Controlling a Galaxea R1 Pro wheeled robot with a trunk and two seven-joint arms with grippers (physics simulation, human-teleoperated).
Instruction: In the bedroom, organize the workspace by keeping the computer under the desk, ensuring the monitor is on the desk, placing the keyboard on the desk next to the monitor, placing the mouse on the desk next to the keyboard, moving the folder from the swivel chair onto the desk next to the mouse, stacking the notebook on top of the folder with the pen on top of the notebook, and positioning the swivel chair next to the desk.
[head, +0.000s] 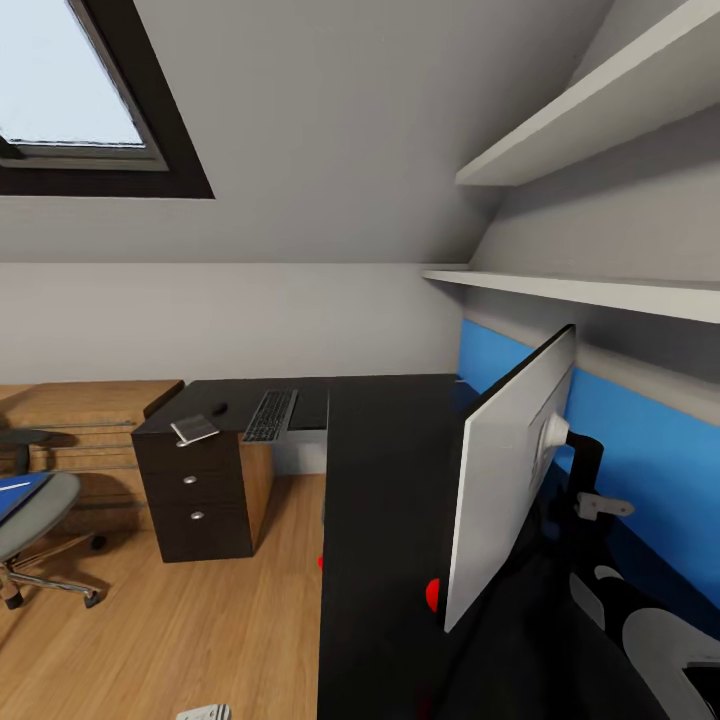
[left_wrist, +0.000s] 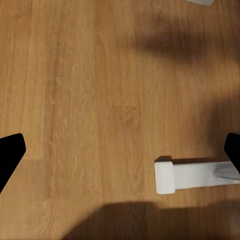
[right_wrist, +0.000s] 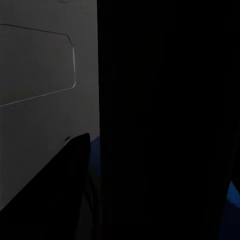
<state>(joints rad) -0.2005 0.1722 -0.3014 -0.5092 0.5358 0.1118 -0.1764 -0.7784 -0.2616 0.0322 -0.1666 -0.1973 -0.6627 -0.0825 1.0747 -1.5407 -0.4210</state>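
Wide thin white flat monitor stands on the black-topped L-shaped counter, its pale back toward me. My left fingers hang spread over the plank floor; right fingers' state undeterminable. Probable next: fetch the bright blue folder from the grey swivel chair.

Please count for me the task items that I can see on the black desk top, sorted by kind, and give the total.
On the desk, head view:
monitor: 1
keyboard: 1
mouse: 1
notebook: 1
Total: 4
The blue folder is not counted; it lies on the swivel chair.
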